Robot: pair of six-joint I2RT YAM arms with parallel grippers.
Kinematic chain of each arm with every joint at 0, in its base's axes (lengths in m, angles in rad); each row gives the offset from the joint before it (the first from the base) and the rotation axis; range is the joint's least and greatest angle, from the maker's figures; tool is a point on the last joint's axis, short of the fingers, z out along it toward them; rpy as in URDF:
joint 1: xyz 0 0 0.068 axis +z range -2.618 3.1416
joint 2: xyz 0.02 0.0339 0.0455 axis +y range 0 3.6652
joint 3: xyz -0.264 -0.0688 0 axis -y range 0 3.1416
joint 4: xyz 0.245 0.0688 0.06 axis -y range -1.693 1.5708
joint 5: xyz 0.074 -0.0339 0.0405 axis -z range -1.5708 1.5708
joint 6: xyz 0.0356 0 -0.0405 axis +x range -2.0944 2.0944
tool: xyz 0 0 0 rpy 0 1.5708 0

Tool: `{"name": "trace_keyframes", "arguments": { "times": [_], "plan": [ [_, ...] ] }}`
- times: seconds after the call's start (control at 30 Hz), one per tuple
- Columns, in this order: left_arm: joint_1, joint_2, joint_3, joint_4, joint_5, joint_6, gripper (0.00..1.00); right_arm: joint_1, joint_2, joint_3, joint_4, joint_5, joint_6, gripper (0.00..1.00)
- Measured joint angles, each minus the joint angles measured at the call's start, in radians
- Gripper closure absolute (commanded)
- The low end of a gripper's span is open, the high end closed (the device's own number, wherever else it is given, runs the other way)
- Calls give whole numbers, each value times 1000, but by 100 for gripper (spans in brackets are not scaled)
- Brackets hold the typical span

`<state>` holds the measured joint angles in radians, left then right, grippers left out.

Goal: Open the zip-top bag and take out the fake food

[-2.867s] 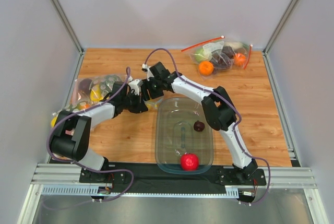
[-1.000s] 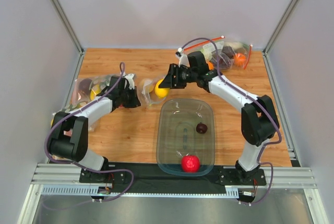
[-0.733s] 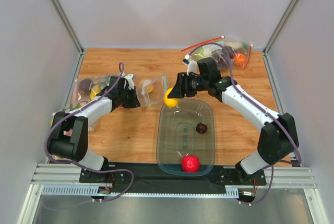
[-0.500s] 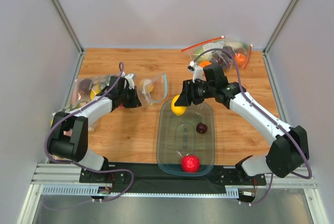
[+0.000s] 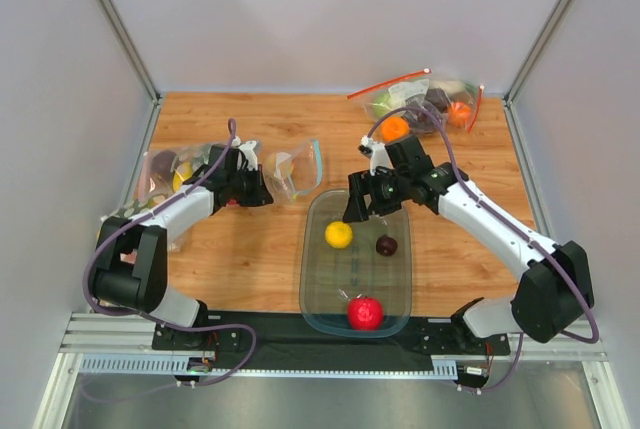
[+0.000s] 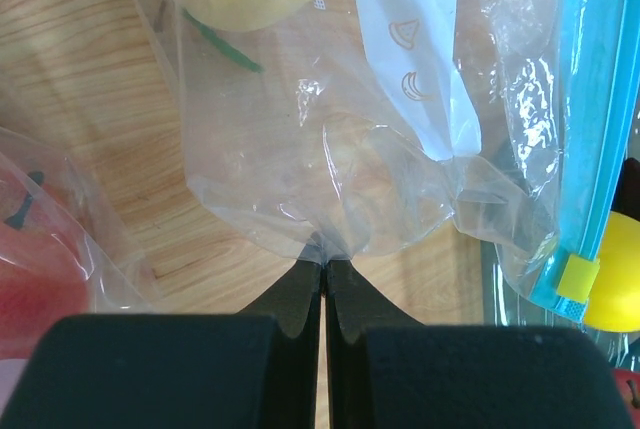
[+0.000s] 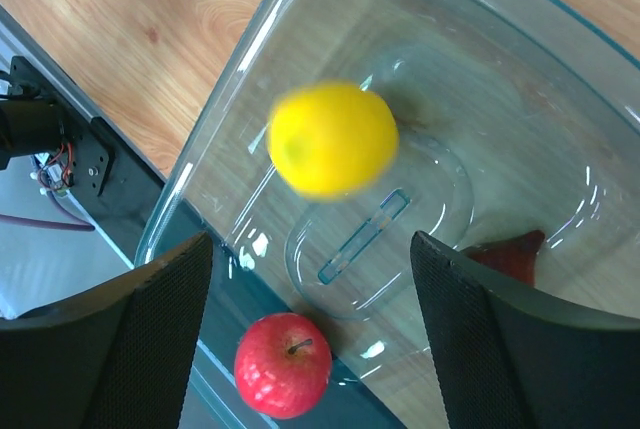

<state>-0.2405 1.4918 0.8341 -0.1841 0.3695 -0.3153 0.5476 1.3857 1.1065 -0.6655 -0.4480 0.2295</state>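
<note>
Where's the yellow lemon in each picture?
Top external: lemon in the clear tub, left side.
Left wrist: probably the yellow bit at the right edge, past the zip-top bag.
Right wrist: upper middle, blurred, over the tub.
Shared landmark: red apple, at the tub's near end.

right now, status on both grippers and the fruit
Left gripper shut on zip-top bag plastic. Right gripper open above tub. Lemon, plum, apple in tub. Nothing seen blocking.
</note>
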Motion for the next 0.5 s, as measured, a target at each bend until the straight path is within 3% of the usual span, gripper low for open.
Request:
{"name": "trace_keyframes", "arguments": {
  "times": [0.27,0.5],
  "plan": [
    [0,-18,-3,-8,3,0,100,0,13,109,-2,21,-7,21],
    [0,-53,-15,-14,7,0,100,4,208,287,162,-50,70,23]
  ]
}}
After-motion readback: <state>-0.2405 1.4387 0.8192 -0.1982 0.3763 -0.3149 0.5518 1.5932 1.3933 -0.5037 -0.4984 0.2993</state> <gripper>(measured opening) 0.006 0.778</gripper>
